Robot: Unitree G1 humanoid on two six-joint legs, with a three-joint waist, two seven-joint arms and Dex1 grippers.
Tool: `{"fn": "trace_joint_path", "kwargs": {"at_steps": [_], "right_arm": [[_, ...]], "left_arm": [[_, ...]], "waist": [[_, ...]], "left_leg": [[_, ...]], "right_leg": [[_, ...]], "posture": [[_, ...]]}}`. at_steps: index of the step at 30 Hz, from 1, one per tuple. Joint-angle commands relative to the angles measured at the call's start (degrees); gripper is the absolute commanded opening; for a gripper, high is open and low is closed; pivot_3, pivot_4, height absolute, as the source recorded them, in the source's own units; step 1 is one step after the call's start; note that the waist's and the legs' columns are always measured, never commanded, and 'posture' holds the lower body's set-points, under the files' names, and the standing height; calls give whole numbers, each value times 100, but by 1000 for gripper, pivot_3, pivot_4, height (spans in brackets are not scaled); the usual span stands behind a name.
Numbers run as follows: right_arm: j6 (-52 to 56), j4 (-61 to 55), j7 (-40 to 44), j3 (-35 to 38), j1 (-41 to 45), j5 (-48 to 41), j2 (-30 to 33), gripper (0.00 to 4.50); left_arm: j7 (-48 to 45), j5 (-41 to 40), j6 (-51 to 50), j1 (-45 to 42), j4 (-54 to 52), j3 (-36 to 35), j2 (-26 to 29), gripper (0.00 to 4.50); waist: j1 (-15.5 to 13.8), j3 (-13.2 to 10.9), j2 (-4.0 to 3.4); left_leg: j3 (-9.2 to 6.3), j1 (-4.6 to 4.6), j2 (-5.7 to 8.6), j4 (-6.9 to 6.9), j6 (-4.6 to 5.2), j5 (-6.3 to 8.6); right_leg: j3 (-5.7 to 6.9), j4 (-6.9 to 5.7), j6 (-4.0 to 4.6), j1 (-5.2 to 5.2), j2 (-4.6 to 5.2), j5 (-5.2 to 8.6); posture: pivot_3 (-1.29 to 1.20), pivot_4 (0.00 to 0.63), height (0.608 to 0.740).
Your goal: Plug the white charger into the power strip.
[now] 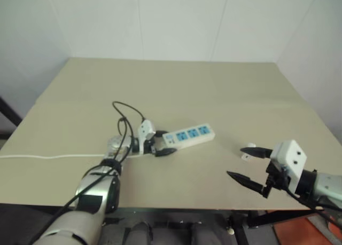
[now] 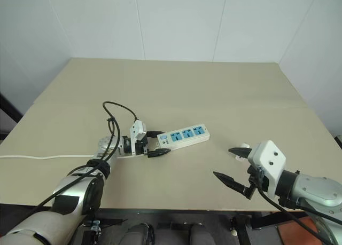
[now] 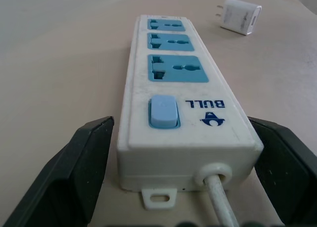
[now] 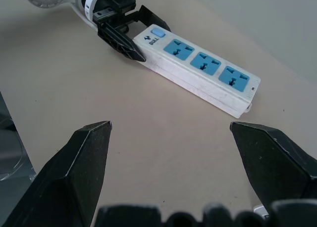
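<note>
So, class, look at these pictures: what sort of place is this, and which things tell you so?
Probably a lab or test room, not a home. A plain beige table stands against bare white walls, with just a power strip and a white charger lying on it.

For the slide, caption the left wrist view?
Left gripper straddles the power strip at its switch end; white charger lies beyond.
</note>
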State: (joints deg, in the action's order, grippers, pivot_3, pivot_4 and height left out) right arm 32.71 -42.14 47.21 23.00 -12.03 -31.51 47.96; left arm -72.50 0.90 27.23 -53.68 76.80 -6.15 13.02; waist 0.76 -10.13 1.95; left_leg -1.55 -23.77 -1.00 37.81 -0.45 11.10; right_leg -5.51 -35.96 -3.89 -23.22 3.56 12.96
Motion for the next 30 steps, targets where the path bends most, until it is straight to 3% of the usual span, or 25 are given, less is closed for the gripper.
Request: {"fn": "trace_joint_path", "kwargs": {"at_steps": [1,2,9,14,17,20,25,30], "right_arm": [[-93,-132,-73,74,6,56,36,4500],[-84,-141,-82,79,2,49,22,4500],[-83,-164,-12,28,54,165,172,4500],[-1014,366,555,-343,241,1273,1134,4500],[-2707,1561,1120,-960,974,2221,1886,4500],[-4485,3089,1851,-1862,2370,2797,2192,4500],[-7766,5631,3280,-3687,4926,3707,1802,4500],[-9691,7213,4153,-4946,6193,3872,1307,4500]], "left_arm": [[117,100,-71,-27,1,63,-47,3533],[114,100,-96,-38,4,60,-54,3291],[-318,197,-69,-108,-35,178,26,3273],[-1192,119,-31,-108,-112,205,230,3273],[-1742,64,51,-38,-179,222,373,3273],[-1989,-20,106,45,-251,275,455,3273],[-2000,-228,231,195,-386,528,513,3273],[-2000,-559,190,266,-498,444,443,3273]], "waist": [[0,1,1],[0,2,2],[-2,5,4],[24,5,5],[65,5,5],[136,3,4],[206,0,4],[199,-4,3]], "left_leg": [[0,1,0,0,0,0],[0,2,0,0,0,0],[0,2,0,0,0,0],[1,2,-1,0,0,0],[5,3,-2,-2,0,0],[9,6,-3,-3,0,0],[9,8,-5,-10,0,0],[4,3,-3,-11,4,2]], "right_leg": [[0,-1,0,1,0,0],[0,-2,0,2,0,0],[0,0,0,4,0,0],[1,3,1,1,0,0],[0,6,1,0,0,1],[0,8,2,-2,0,1],[0,11,1,-5,-1,1],[0,8,3,-5,-1,1]], "posture": [[0,150,740],[0,150,740],[0,150,740],[0,150,740],[0,150,740],[0,150,740],[0,150,740],[0,150,740]]}}
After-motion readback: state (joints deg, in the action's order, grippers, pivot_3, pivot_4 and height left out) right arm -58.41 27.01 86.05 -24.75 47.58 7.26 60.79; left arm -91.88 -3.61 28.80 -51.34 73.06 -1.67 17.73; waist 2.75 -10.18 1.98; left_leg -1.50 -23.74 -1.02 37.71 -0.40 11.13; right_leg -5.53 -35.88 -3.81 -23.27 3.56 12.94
